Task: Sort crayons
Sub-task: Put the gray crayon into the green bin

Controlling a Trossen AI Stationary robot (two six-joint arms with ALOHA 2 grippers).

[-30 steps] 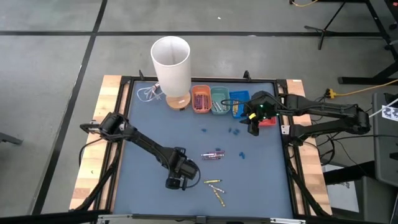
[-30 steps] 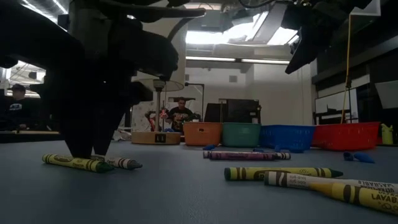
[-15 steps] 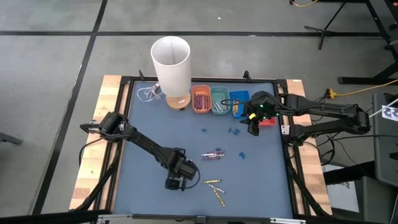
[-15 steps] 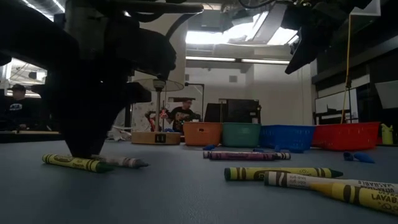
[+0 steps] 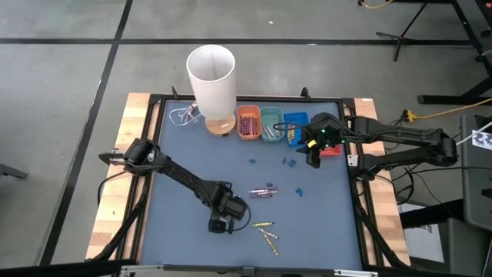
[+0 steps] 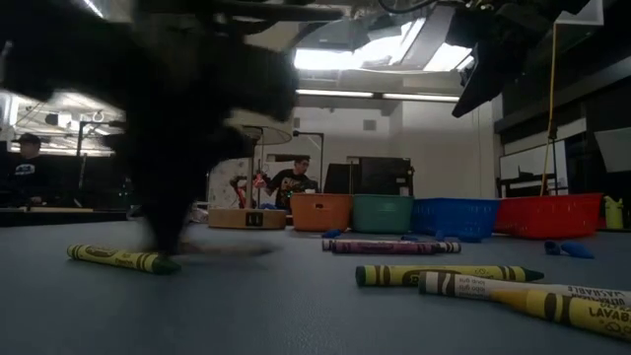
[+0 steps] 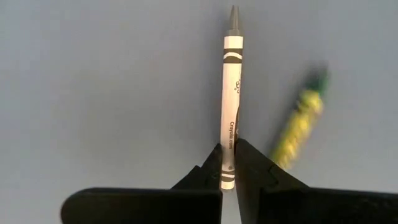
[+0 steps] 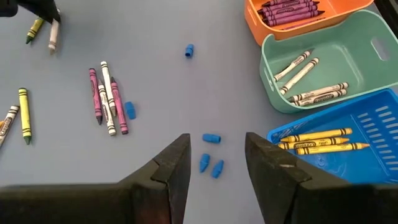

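My left gripper (image 5: 220, 225) stands near the table's front, pointing down, shut on a white crayon (image 7: 230, 106). Beside that crayon lies a yellow-green one (image 6: 120, 258). More crayons lie in a small bunch (image 5: 263, 191) at mid-table, and two yellow ones (image 5: 267, 232) lie near the front. My right gripper (image 8: 216, 158) hangs open and holds nothing, high over the far right by the trays. My left gripper pinches the white crayon's blunt end (image 7: 227, 179) between its two fingers (image 7: 210, 173). They come from above, pointing down, one on each long side. The crayon lies level, its tip pointing away from the fingers. Whether it is clear of the table I cannot tell.
Along the far edge stand an orange tray (image 8: 348, 14) with purple crayons, a green tray (image 8: 367, 65) with white ones, a blue tray (image 8: 373, 118) with yellow ones and a red tray (image 5: 332, 150). A tall white lamp (image 5: 211, 75) stands left of them. Small blue bits (image 5: 292, 163) lie scattered.
My left gripper has shut on the white crayon's blunt end while staying over the same spot. The yellow-green crayon beside it has kept its place.
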